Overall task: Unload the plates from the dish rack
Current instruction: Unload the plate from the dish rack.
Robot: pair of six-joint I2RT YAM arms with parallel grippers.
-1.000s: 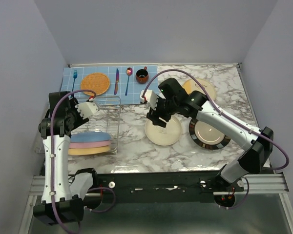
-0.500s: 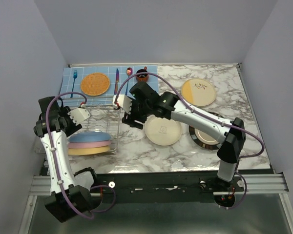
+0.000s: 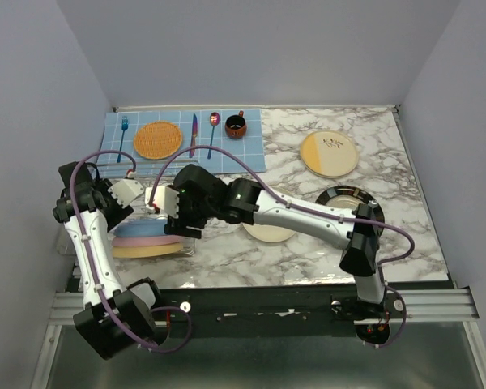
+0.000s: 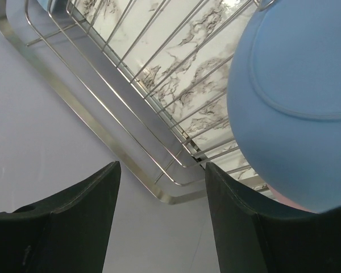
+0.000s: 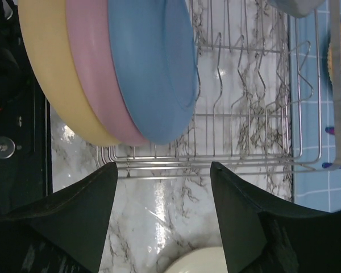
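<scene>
Wide apart and gripping nothing, the right jaws hang just short of the dish rack, whose near rail runs across the gap between the fingers. Beyond that rail three plates stand on edge side by side: a blue plate, a pink plate and a yellow plate (the blue one sits next to the bare dividers). A pale plate lies on the marble surface just below the gap. The left jaws are likewise spread and empty at the rack's opposite side, the blue plate ahead and to their right. Well to the right of the right jaws, a cream-and-yellow plate and a black-rimmed plate lie flat.
</scene>
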